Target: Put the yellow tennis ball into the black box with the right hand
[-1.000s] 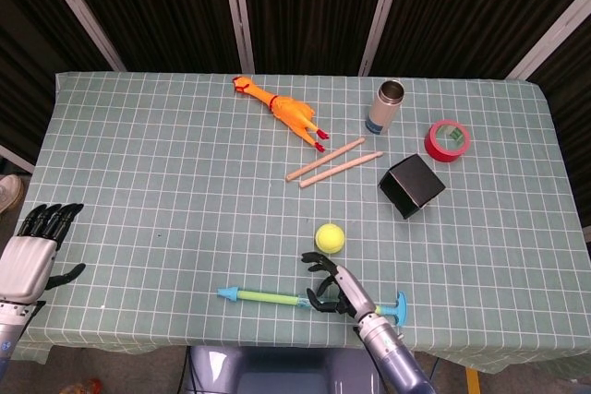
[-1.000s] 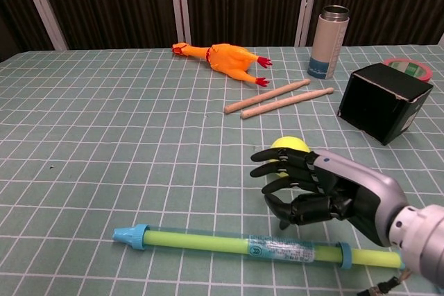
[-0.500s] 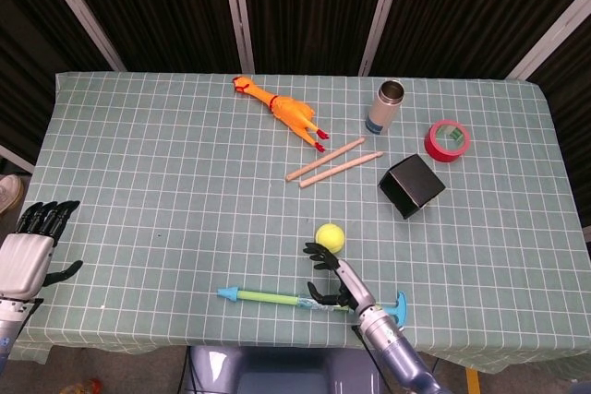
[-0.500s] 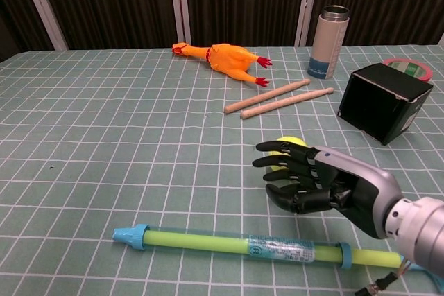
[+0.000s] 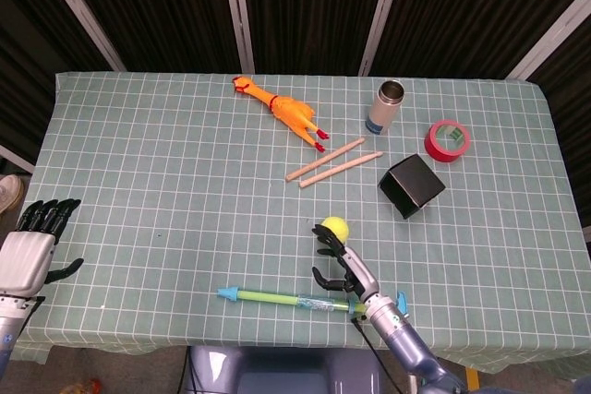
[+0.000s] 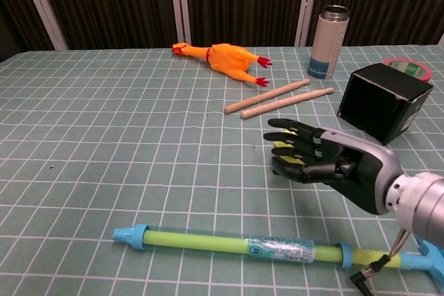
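Pushing the ball (image 5: 333,227) along with open fingers is the step in hand, and the right hand (image 6: 316,159) looks placed for it: its fingers (image 5: 325,243) are spread and slightly curled, with nothing gripped yet. From the head view the ball sits just beyond the fingertips; from the chest view only slivers of yellow show between the fingers, so the hand covers it. At least one finger already touches the ball.

To grasp it well, I would bring the palm down further over the ball before curling, so that the fingers wrap past its widest part rather than nipping its near side, which could send it rolling away across the cloth. Thumb and fingers should meet on opposite sides.

A ball has no long axis and points nowhere, so no wrist turn is needed to suit it; any approach line serves.

The box (image 5: 412,185) lies well beyond the hand and off to its right, tipped so that its opening faces roughly back toward the hand; that matters for the later carry. The left hand (image 5: 30,248) rests far to the left, fingers loosely apart, holding nothing.
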Controlling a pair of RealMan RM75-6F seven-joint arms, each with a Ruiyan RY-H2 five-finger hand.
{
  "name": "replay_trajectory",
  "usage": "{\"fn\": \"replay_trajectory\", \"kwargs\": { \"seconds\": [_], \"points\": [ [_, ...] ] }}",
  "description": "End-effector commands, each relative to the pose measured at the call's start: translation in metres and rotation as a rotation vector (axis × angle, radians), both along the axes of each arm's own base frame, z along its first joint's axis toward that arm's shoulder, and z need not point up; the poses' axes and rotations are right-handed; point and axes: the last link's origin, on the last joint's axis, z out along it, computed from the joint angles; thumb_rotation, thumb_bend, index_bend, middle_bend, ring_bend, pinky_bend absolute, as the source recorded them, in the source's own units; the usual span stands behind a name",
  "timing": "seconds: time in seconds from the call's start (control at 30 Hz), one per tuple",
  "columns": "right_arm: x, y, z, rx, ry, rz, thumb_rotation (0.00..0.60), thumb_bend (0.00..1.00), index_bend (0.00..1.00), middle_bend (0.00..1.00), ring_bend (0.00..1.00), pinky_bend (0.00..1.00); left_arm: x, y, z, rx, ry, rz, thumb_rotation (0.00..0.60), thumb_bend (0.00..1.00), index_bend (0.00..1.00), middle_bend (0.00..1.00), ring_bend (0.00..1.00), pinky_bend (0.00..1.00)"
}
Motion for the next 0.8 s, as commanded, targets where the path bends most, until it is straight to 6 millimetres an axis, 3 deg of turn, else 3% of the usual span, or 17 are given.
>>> {"fn": "replay_trajectory", "kwargs": {
  "seconds": [0.03,0.43,0.8],
  "points": [
    [-0.002,-0.004,0.001,-0.002,-0.014,-0.009,0.600,0.52,0.01,0.06,0.06,0.14,0.000,0.000,0.000,0.000,0.001,0.002,0.600,0.14,0.09,0.11,0.08,0.10],
    [0.005,-0.036,-0.005,0.023,-0.051,-0.034,0.600,0.52,0.00,0.05,0.04,0.12,-0.002,0.002,-0.001,-0.001,0.005,0.012,0.600,0.14,0.09,0.11,0.08,0.10],
    [-0.013,-0.041,0.004,0.002,-0.025,-0.055,0.600,0.52,0.00,0.04,0.04,0.12,-0.002,0.004,-0.003,0.001,0.012,0.018,0.600,0.14,0.09,0.12,0.08,0.10]
  ]
}}
